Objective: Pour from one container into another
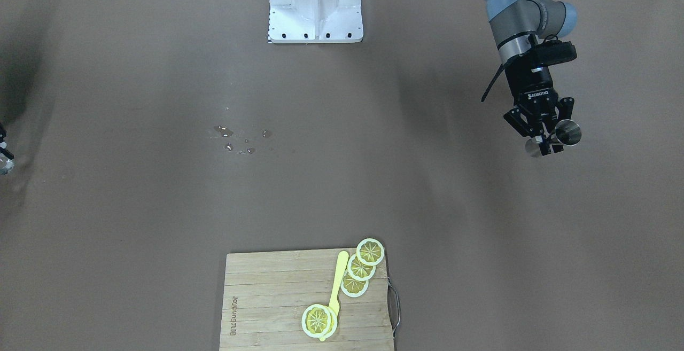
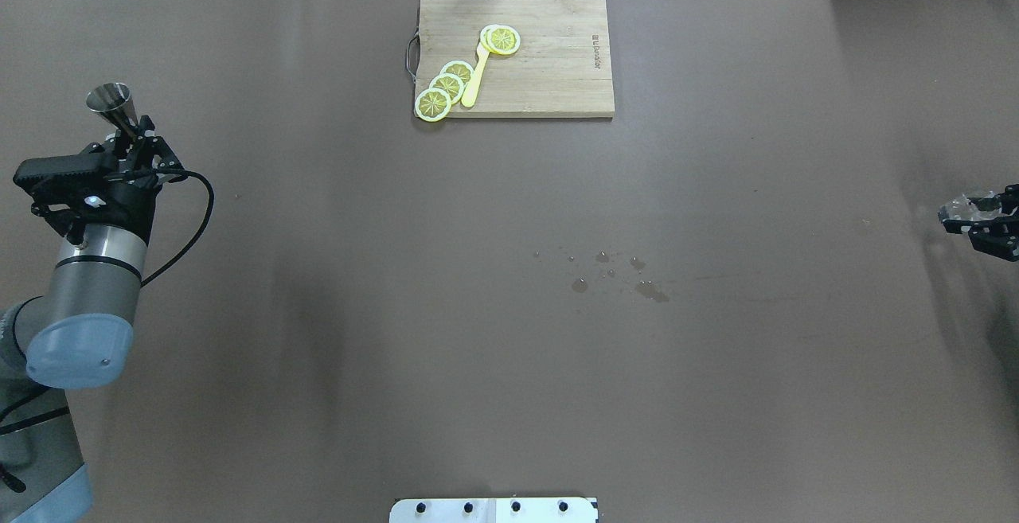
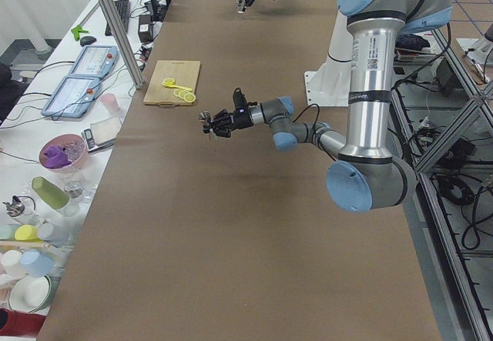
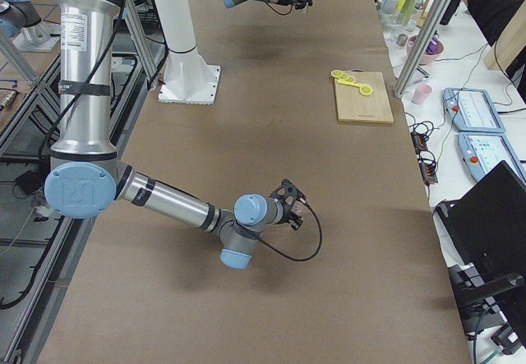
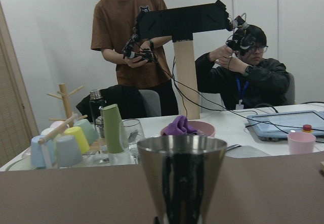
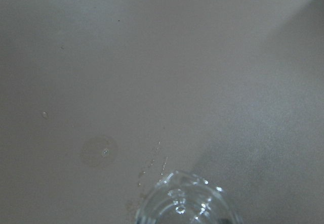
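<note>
Left hand (image 2: pixel 134 134) clamps the polished steel hourglass jigger (image 2: pixel 109 99) at its narrow waist, above the matte brown bench's (image 2: pixel 509 364) 9 o'clock edge. Right hand (image 2: pixel 976 219) grips the clear glass (image 2: pixel 960 207) at 3 o'clock.

The left gripper (image 1: pixel 545 141) is showing the white word ROBOTIQ on its black body, while the bamboo cutting board (image 1: pixel 267 287) is carrying a burned-in brand mark too blurred to read.

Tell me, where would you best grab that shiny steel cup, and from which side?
At its narrow waist, coming from the side. The jigger flares into a cone at each end, so fingers closed there should not slip off; the left gripper holds it so.
</note>
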